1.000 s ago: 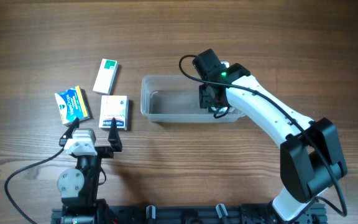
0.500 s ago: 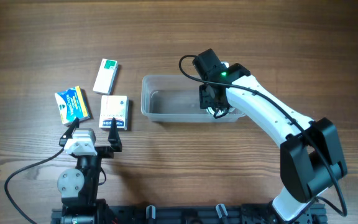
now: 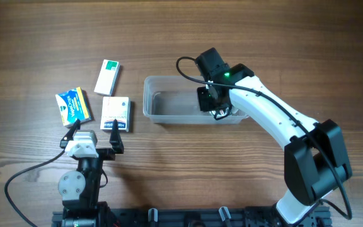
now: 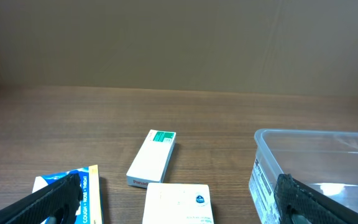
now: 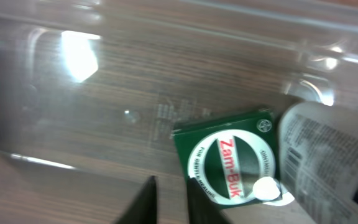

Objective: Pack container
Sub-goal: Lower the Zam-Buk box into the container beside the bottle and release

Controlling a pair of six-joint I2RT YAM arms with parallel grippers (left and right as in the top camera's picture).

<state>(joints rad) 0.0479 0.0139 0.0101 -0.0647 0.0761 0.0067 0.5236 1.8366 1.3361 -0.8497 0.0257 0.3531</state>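
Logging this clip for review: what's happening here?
The right arm's claw hangs nearly closed and empty over the right end of the clear rectangular plastic container, above a green Zam-Buk box and a small labelled bottle lying in it. The left claw is open, holding nothing, near a white-and-green box, a blue-and-yellow box and a white box on the wooden table.

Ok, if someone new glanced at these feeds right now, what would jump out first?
Probably the white right arm, its tip down inside the clear container at mid-table. Next, the green Zam-Buk box on its floor beside a labelled bottle, close under the right wrist camera. Then the blue-and-yellow box, the green-tipped box and the white box lying left of it, ahead of the open left gripper.
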